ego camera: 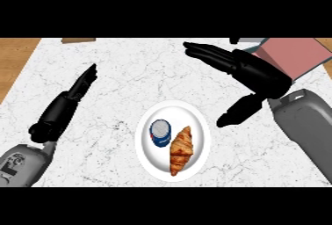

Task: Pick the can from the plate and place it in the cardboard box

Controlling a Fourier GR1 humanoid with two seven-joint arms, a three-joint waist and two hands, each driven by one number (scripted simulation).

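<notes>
1. the counter is the largest thing, a white marble top with thin grey veins; a strip of wood shows along its left side.
2. the right hand comes in from the right on a grey forearm. its fingers are stretched out straight and point to the upper left, the thumb points down toward the plate. the hand is spread wide and holds nothing. it is above and to the right of the plate, apart from it.
3. the left hand is at the left side of the view, with straight fingers close together that point up and a little to the right. it is flat and has nothing in it. it is well apart from the plate.
4. the cardboard box is in the upper right corner, and its inside looks pinkish. the right hand covers part of it.
5. the plate is white and lies near the middle of the counter, between the two forearms.
6. the croissant lies on the right half of the plate, golden brown, long side going up and down.
7. the can is on the left half of the plate, just beside the croissant. it is blue and white with a round top toward the view. no hand touches it.
</notes>
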